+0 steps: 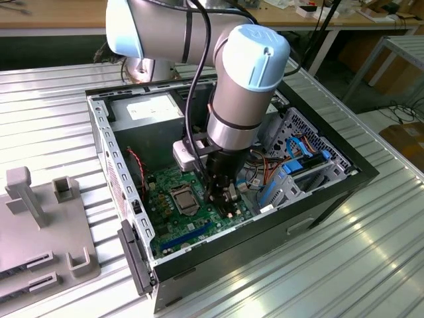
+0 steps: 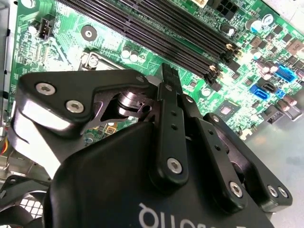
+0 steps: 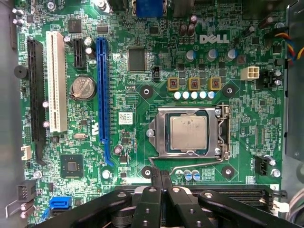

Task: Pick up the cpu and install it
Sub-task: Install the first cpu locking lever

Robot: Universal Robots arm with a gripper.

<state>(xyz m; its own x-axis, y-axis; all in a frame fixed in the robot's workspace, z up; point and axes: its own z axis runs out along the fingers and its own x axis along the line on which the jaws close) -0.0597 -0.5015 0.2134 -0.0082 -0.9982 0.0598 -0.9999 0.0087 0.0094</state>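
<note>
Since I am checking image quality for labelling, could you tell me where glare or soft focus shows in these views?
Exterior view: bright glare streaks the ribbed metal table. First wrist view: evenly lit, the cpu sharp in its socket. Second wrist view: the gripper close and soft, the memory slots beyond in focus.

The cpu (image 3: 188,133), a flat silvery-grey square, lies level inside the metal-framed socket (image 3: 156,134) on the motherboard (image 3: 142,71)
</note>
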